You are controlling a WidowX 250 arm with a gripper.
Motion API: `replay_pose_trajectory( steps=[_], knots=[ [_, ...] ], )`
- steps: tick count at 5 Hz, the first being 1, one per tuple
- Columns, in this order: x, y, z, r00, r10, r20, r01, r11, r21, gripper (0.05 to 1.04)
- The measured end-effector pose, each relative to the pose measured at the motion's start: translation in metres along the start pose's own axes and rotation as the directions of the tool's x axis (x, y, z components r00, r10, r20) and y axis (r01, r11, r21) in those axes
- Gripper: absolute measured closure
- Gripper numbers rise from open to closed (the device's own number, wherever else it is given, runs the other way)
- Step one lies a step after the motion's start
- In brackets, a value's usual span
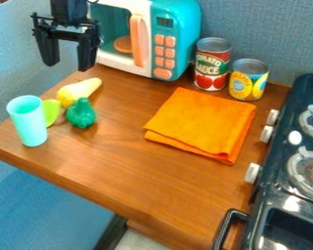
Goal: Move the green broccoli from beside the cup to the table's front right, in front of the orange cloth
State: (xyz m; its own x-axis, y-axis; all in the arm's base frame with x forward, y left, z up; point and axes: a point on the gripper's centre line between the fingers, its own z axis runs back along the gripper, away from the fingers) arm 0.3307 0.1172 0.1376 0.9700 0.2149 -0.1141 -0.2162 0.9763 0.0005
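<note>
Countertop (129, 168), yellow vegetable (77, 92) below hand (67, 67)

The yellow toy vegetable (79, 92), shaped like a squash, lies on its side on the brown wooden tabletop (139, 166), near its left-hand edge. The body is broad and rounded at the lower left and tapers toward the upper right; the broad end is a deeper yellow, the narrow end paler. The broad end lies just beside the dark green toy vegetable (81, 114) and the lime-green piece (51, 111).
</note>
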Motion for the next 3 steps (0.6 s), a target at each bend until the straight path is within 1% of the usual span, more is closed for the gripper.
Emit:
replay_pose_trajectory(
  steps=[1,2,3],
  knots=[
    [-0.001,-0.001,-0.017,0.999,-0.002,-0.049,0.002,1.0,-0.006,0.074],
    [0.001,0.002,-0.034,0.998,-0.06,-0.02,0.061,0.996,0.06,0.074],
    [0.002,-0.009,-0.032,0.983,-0.172,0.064,0.162,0.977,0.139,0.074]
  ],
)
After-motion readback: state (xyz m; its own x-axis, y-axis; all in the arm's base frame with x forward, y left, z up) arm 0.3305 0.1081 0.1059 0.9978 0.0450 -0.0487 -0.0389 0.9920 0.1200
